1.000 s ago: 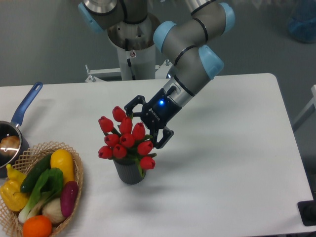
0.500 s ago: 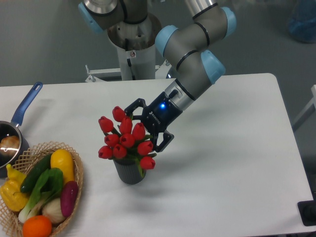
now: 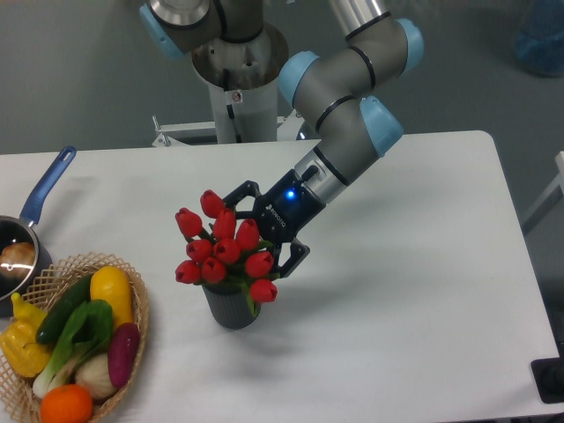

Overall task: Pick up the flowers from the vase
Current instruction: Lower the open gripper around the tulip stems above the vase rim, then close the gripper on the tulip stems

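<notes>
The flowers (image 3: 225,249), a bunch of red tulip buds with green stems, stand in the vase (image 3: 231,307), a small dark grey ribbed cylinder near the table's front middle. My gripper (image 3: 259,231) reaches in from the right, its black fingers (image 3: 294,256) open and spread around the right side of the bunch. One finger lies behind the upper buds, the other beside the lower right buds. The bunch partly hides the fingertips, so I cannot tell whether they touch the buds.
A wicker basket (image 3: 137,300) of colourful vegetables sits at the front left. Behind it at the left edge stands a steel pot (image 3: 16,256) with a blue handle (image 3: 46,185). The robot's base column (image 3: 236,88) rises behind the table.
The gripper has moved slightly forward and a little further into the bunch's right side. The flowers and vase have not moved.
</notes>
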